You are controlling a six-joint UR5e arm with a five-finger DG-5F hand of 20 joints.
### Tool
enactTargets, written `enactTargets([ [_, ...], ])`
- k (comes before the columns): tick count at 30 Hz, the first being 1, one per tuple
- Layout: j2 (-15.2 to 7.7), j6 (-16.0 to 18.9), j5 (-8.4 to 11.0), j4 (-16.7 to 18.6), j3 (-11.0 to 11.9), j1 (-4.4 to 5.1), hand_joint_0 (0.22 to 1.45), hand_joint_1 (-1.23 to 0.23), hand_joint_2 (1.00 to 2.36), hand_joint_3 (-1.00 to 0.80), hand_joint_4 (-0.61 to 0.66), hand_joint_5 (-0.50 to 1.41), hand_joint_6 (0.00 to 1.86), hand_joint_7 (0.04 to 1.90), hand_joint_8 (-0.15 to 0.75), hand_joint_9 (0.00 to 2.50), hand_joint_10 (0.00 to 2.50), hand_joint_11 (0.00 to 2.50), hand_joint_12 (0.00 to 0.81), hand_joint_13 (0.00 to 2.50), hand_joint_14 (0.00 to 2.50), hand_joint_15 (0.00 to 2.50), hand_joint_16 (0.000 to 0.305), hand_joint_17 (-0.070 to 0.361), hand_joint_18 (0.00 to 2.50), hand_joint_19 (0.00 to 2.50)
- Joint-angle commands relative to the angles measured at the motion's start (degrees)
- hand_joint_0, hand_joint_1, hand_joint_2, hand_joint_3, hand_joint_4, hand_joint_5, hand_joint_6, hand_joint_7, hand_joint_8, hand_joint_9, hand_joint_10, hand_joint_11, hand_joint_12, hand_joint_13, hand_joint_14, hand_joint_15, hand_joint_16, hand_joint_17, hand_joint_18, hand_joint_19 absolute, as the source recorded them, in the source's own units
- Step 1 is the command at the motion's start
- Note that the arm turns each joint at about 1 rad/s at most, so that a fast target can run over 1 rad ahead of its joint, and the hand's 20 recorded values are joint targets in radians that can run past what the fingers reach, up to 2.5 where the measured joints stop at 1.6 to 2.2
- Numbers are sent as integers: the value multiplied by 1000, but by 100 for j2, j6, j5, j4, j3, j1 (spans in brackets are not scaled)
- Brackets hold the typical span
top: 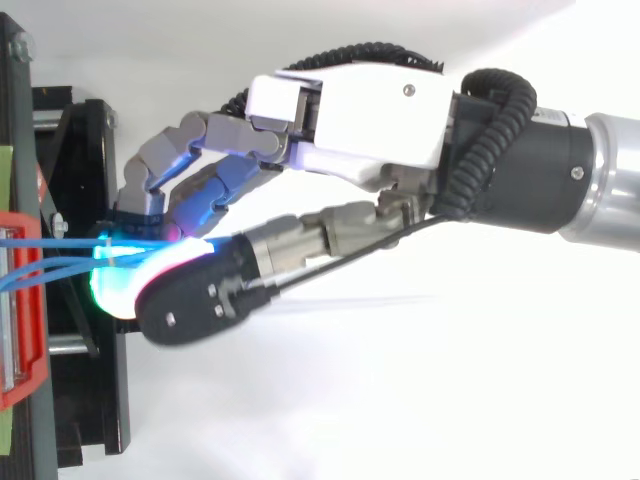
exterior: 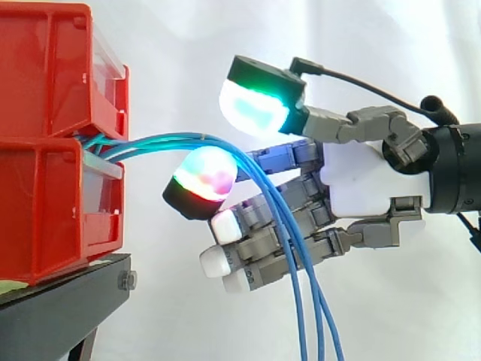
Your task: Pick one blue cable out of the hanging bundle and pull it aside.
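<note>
From the side, the hand [exterior: 353, 180] reaches in level towards the red bins [exterior: 45, 83], which are stacked on the black stand [exterior: 60, 308] just beyond its fingertips. The blue cables [exterior: 169, 140] come out from between the two bins and arch towards the hand. They pass under the thumb [exterior: 255, 105], whose pad glows green and cyan, and over the uppermost finger [exterior: 203, 179], whose pad glows red and magenta. From there the strands drop in front of the lower fingers, with their white pads, and hang down below the hand. A clear gap separates the thumb pad from the finger beneath it. The cables run through that gap and seem to lie on the finger's pad without being squeezed. The fingers are partly bent, so the hand is half open and grips nothing.

From above, the hand [top: 350, 110] lies across the scene with the thumb's dark back [top: 190, 295] nearest the camera. Beyond the fingertips the blue cables [top: 40, 243] run from the red bin's rim [top: 22, 330] into the cyan glow under the thumb. The black stand [top: 95, 400] lies beneath the fingertips.
</note>
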Motion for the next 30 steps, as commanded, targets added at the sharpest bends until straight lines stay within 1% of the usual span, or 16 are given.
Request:
enactTargets([
  [1, 3, -24, -67, -29, 52, -35, 551, -355, 1000, -496, 74, -141, 907, 831, 285, 832, 16, 488, 328, 676, 17, 417, 42, 95, 461, 311],
  [2, 3, -33, -76, -47, 70, -44, 567, -348, 1003, -466, 69, -140, 906, 838, 284, 837, 18, 490, 326, 677, 17, 420, 42, 94, 456, 315],
  [3, 3, -33, -76, -47, 70, -44, 598, -390, 1010, -388, 70, -139, 905, 841, 286, 844, 16, 491, 326, 681, 17, 419, 41, 93, 464, 319],
  [6, 3, -112, -120, -161, 219, -79, 594, -466, 1018, -272, 78, -139, 909, 851, 290, 854, 17, 496, 328, 695, 17, 422, 42, 94, 472, 310],
  [7, 3, -147, -120, -222, 263, -79, 587, -501, 1019, -224, 77, -140, 908, 888, 297, 849, 17, 513, 331, 694, 17, 421, 42, 95, 474, 315],
  [11, -6, -156, -120, -240, 281, -88, 598, -680, 1017, -70, 99, -151, 943, 829, 314, 821, 16, 523, 355, 693, 16, 410, 47, 106, 509, 284],
  [14, 3, -156, -120, -249, 281, -96, 615, -732, 1018, -46, 27, -156, 953, 830, 305, 801, 16, 525, 345, 675, 16, 414, 47, 106, 501, 281],
  [16, 3, -165, -120, -275, 272, -105, 629, -757, 1020, -66, -6, -163, 960, 815, 286, 777, 19, 539, 333, 658, 18, 415, 44, 100, 483, 292],
  [18, 3, -174, -129, -319, 272, -123, 668, -799, 1022, -123, -49, -170, 962, 861, 273, 762, 19, 547, 322, 648, 18, 406, 43, 97, 475, 292],
  [21, -6, -200, -129, -363, 272, -149, 733, -863, 1014, -320, -76, -173, 973, 821, 252, 754, 20, 546, 312, 648, 18, 400, 43, 96, 498, 261],
  [24, 3, -226, -120, -372, 272, -175, 746, -877, 1003, -457, -49, -175, 971, 790, 247, 756, 18, 549, 312, 650, 18, 393, 42, 95, 510, 255],
  [25, -6, -235, -129, -381, 272, -175, 723, -877, 1000, -492, -27, -175, 970, 787, 247, 756, 18, 549, 311, 655, 16, 394, 42, 95, 512, 252],
  [26, 3, -279, -129, -389, 272, -184, 641, -825, 1000, -500, 51, -168, 962, 740, 248, 771, 18, 553, 310, 654, 17, 412, 42, 94, 508, 278],
  [27, 3, -288, -129, -398, 272, -184, 624, -812, 1000, -500, 61, -167, 961, 730, 249, 774, 20, 548, 311, 655, 17, 412, 42, 94, 507, 285],
  [28, 3, -332, -120, -425, 272, -193, 561, -739, 1000, -500, 81, -163, 955, 686, 261, 798, 18, 550, 314, 663, 18, 415, 43, 97, 509, 296],
  [30, 3, -367, -129, -469, 272, -202, 509, -580, 1000, -500, 93, -155, 921, 747, 284, 827, 19, 542, 331, 677, 17, 417, 47, 106, 516, 311],
])
